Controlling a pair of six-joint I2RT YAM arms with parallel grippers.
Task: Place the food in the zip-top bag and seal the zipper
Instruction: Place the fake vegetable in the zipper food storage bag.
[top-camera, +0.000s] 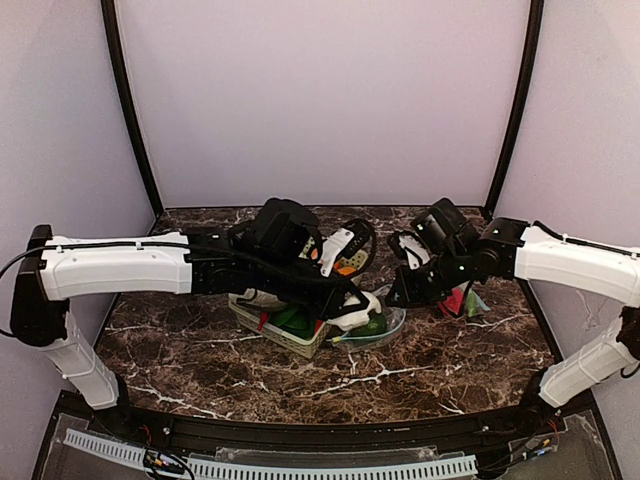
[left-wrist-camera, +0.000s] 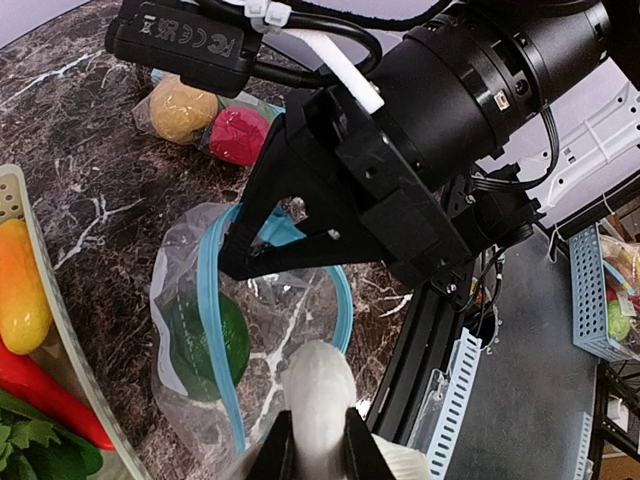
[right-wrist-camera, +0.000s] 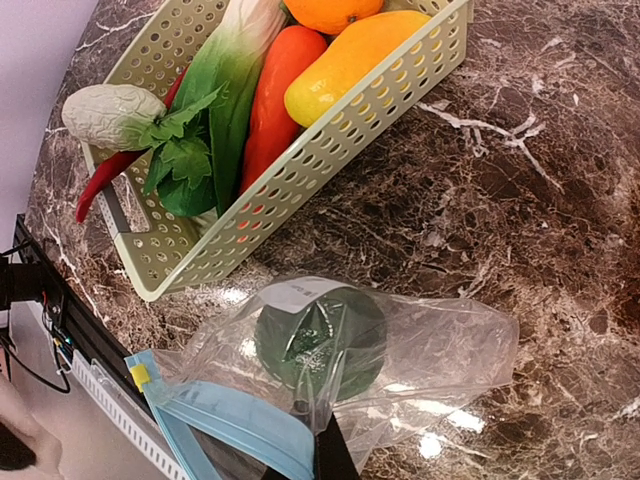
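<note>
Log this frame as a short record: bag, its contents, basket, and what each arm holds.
bag: zip-top bag lying beside the basket, blue zipper open
in bag: one dark green food item
left jaws: shut on white radish, at the bag mouth
right jaws: shut on the bag's rim, holding the mouth open
basket: lattice basket with greens, red chilli, orange and more

Basket (right-wrist-camera: 300, 170): pale green lattice. Inside basket: red chilli (right-wrist-camera: 105, 188), orange-yellow fruit (right-wrist-camera: 350, 60). Beside basket: white vegetable (left-wrist-camera: 320, 385); zip-top bag (right-wrist-camera: 440, 350) clear, zipper band (right-wrist-camera: 230, 425) light blue. Table (right-wrist-camera: 520, 150) dark brown marble, white veins.
</note>
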